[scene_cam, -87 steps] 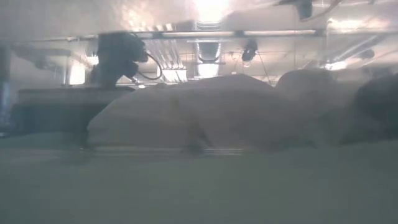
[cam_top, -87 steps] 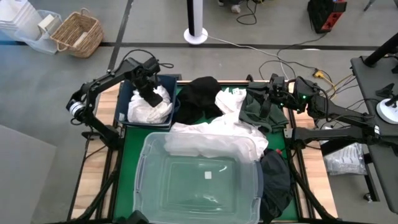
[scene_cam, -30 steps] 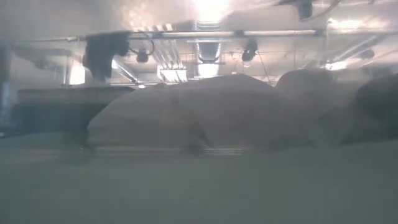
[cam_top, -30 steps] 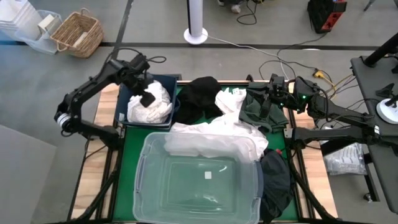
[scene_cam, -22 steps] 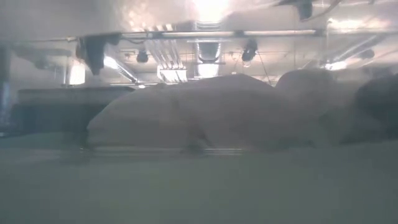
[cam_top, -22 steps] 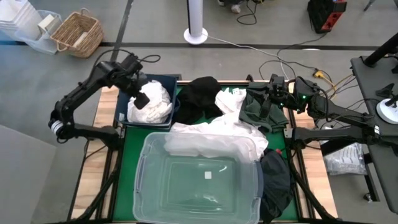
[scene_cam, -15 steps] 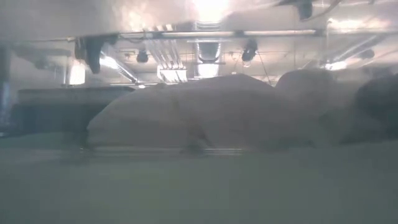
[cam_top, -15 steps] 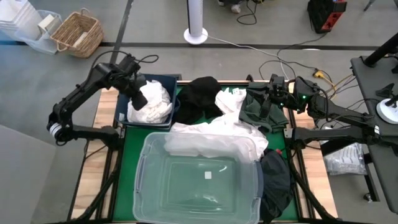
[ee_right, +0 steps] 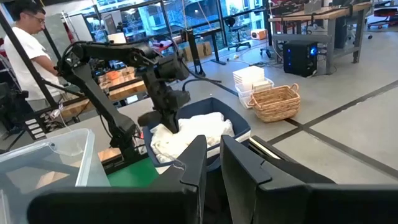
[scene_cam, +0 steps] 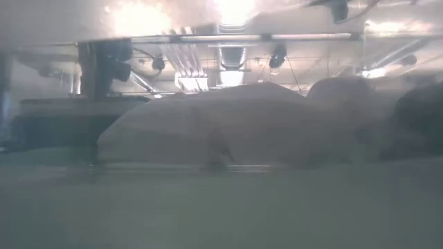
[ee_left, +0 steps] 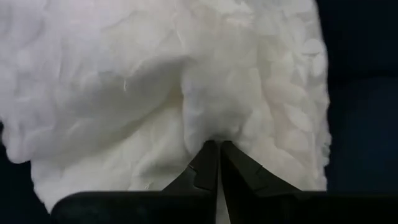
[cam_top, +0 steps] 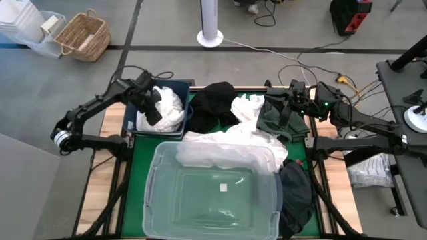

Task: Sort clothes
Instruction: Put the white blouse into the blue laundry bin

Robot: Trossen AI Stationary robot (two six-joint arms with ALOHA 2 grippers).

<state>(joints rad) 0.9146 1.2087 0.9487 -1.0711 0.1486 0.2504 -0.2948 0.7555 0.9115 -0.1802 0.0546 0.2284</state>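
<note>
White clothes point(cam_top: 170, 107) are heaped in the navy bin point(cam_top: 181, 85) at the far left of the table. My left gripper point(cam_top: 154, 117) points down into that heap, shut; the left wrist view shows its tips point(ee_left: 217, 147) against the white cloth point(ee_left: 155, 93). More clothes lie on the green mat. A black one point(cam_top: 213, 101) and white ones point(cam_top: 227, 148) lie beside and over the far rim of the clear tub point(cam_top: 155, 175). A dark green one point(cam_top: 277, 121) lies under my right gripper point(cam_top: 280, 107). That gripper is held level above it, its fingers point(ee_right: 194, 163) nearly together with nothing seen between them. My left gripper comes from above, pointing steeply down, and its shut fingertips point(ee_left: 208, 155) press into the top of the white heap at a crease point(ee_left: 211, 134). Whether any fold is caught between the tips, I cannot tell. The heap rests in the bin.
A black garment point(cam_top: 297, 193) hangs at the mat's right near side. A wicker basket point(cam_top: 83, 35) and white crates point(cam_top: 23, 23) stand on the floor beyond the table. A person point(ee_right: 25, 43) stands behind the left arm in the right wrist view.
My left gripper has come down onto the white heap in the navy bin, after hanging a little higher over the bin's left side. The right arm has kept still.
</note>
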